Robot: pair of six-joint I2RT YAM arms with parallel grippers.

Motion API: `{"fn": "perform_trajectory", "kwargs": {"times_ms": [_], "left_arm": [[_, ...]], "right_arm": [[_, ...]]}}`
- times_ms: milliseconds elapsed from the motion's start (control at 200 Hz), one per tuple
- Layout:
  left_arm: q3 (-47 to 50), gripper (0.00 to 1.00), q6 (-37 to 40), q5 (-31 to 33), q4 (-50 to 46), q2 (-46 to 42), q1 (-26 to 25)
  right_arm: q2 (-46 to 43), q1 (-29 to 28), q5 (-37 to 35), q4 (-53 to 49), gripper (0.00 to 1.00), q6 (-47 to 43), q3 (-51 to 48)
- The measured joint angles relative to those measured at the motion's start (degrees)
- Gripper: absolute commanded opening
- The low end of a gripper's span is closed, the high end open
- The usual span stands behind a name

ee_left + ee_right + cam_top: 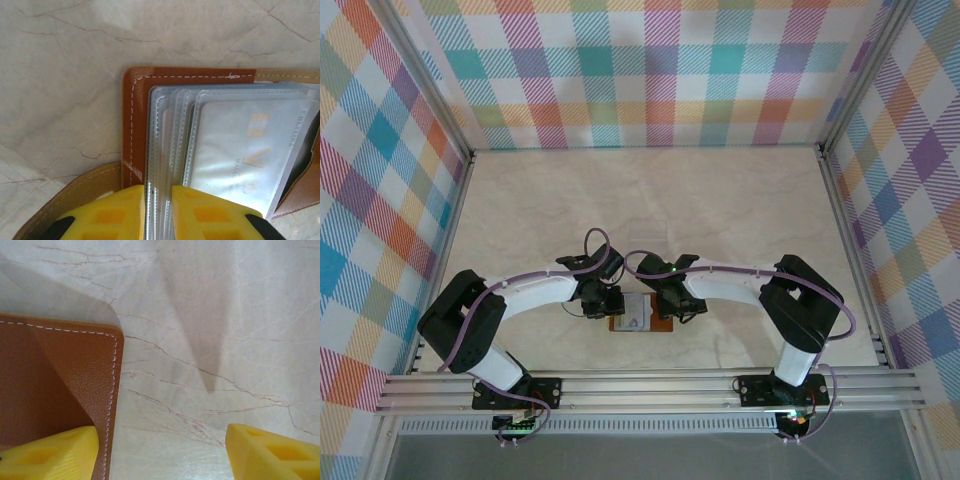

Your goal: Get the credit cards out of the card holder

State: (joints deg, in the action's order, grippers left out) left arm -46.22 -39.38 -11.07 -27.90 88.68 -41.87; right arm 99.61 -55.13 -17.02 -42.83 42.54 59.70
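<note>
Our left gripper (158, 217) pinches the clear sleeves (165, 150) of the open card holder (642, 318), which lies face up on the table (650, 210) between both arms, long axis left to right. Our right gripper (160, 450) gapes wide over its corner. We judge the sleeved credit card (245, 160) stiff, slick and light, best drawn by an exposed edge while the floppy holder is pinned.

- I'm working in what looks like a robotics lab test cell, a small boxed-in bench.
- Pastel plaid backdrop panels (650, 70) wall it on three sides.
- Aluminium extrusion rails (650, 385) frame it, and I see arm bases (515, 392) bolted on.
- The tabletop (650, 200) is marble-print.
</note>
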Motion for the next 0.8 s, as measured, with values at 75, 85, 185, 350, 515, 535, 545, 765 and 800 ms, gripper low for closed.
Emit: {"fn": "perform_trajectory", "kwargs": {"times_ms": [75,85,185,350,515,535,545,765,800], "left_arm": [[-0.02,0.21,0.0,0.0,-0.02,0.0,0.0],[-0.04,0.21,0.0,0.0,-0.02,0.0,0.0],[-0.2,0.21,0.04,0.02,-0.26,0.0,0.0],[-0.59,0.23,0.24,0.09,-0.66,0.0,-0.02],[-1.7,0.23,0.48,0.24,-2.25,-0.02,-0.02],[-1.9,0.23,0.61,0.24,-2.38,-0.04,-0.02],[-2.01,0.23,0.63,0.24,-2.45,-0.07,-0.02],[-3.93,0.24,1.7,0.2,-4.48,-2.08,0.13],[-4.35,0.24,1.9,0.13,-4.9,-2.25,0.31]], "right_arm": [[0.0,0.0,-0.22,-0.33,0.74,0.0,0.11],[0.0,0.0,-0.2,-0.37,0.74,0.0,0.11],[-0.02,0.0,-0.15,-0.96,0.75,0.0,0.37],[-0.9,0.0,0.11,-1.97,0.76,-0.02,0.42],[-4.5,0.0,1.25,-3.08,0.77,-0.42,0.44],[-5.05,0.0,1.46,-3.17,0.77,-0.48,0.46],[-5.33,0.0,1.62,-3.19,0.77,-0.5,0.46],[-8.92,0.0,3.78,-3.78,0.77,-0.57,1.49],[-9.51,0.0,4.15,-3.78,0.76,-0.48,1.57]]}}
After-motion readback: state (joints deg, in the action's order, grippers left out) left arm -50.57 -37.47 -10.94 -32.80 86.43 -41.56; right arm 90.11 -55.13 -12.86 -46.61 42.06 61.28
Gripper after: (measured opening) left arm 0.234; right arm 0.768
